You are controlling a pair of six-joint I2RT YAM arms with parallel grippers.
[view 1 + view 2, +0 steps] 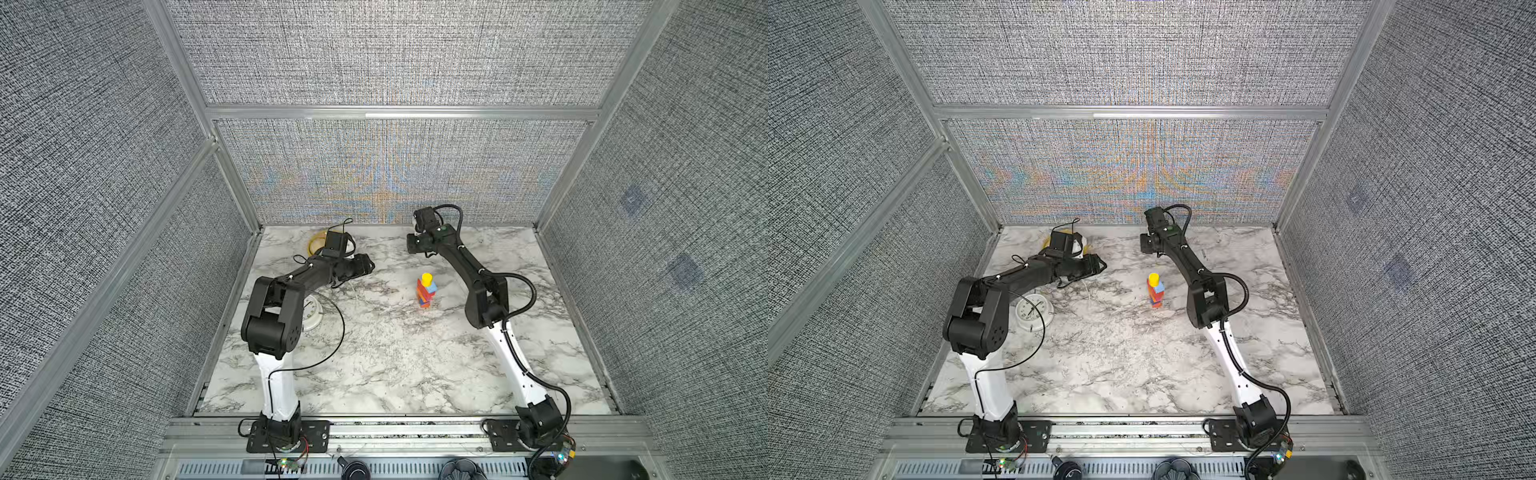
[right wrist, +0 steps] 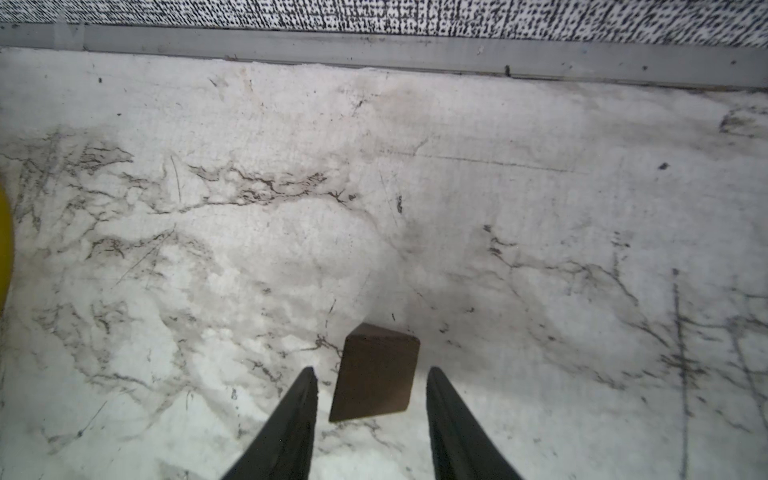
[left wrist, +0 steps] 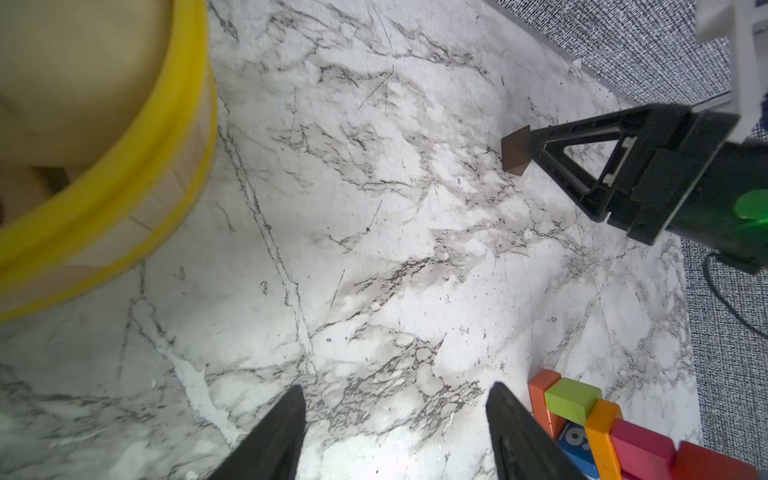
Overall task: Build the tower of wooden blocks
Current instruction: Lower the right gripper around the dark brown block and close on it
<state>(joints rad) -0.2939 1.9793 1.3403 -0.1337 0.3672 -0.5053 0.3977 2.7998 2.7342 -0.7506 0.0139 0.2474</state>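
Observation:
The tower [image 1: 427, 291] [image 1: 1155, 291] stands mid-table, a slim column of red, orange and blue blocks with a yellow cylinder on top. In the left wrist view its orange, lime, pink and red blocks [image 3: 602, 428] show at the edge. A dark brown block [image 2: 376, 374] [image 3: 515, 149] lies on the marble near the back wall. My right gripper [image 2: 371, 370] straddles it, open, with a narrow gap on each side. My left gripper [image 3: 397, 386] [image 1: 365, 266] hangs open over bare marble, left of the tower, with nothing between its fingers.
A round yellow basket [image 3: 124, 166] [image 1: 318, 241] sits at the back left, close behind my left wrist. A white clock [image 1: 1034, 311] lies under my left arm. The back wall rail [image 2: 374, 50] runs just beyond the brown block.

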